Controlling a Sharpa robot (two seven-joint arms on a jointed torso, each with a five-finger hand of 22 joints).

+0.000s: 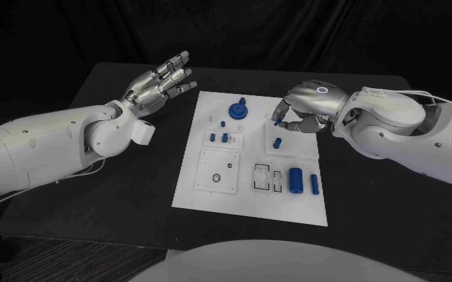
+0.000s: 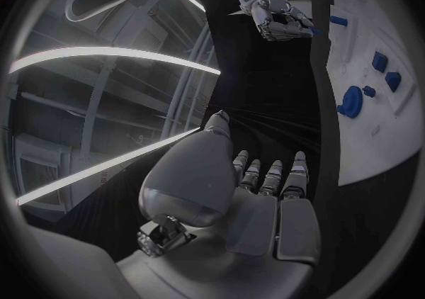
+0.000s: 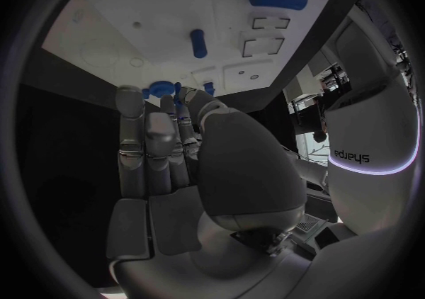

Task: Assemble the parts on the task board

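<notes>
The white task board [image 1: 247, 194] lies mid-table. On it are a round blue knob part [image 1: 238, 109], several small blue pieces [image 1: 219, 138], a short blue peg [image 1: 277, 143], a thick blue cylinder [image 1: 296, 180] and a thin one [image 1: 315, 184]. My right hand [image 1: 306, 107] reaches over the board's far right part, fingers pointing down. Its thumb and a finger pinch a small blue part [image 1: 277, 123], which also appears at the fingertips [image 3: 209, 88] in the right wrist view. My left hand [image 1: 160, 86] is raised beside the board's far left corner, fingers spread and holding nothing.
The black table [image 1: 123, 184] surrounds the board, with bare surface left and right. Near the board's front are empty rectangular slots [image 1: 268, 177] and a square plate with a hole [image 1: 217, 172]. The left wrist view shows the board [image 2: 381, 143] and the right hand [image 2: 283, 19].
</notes>
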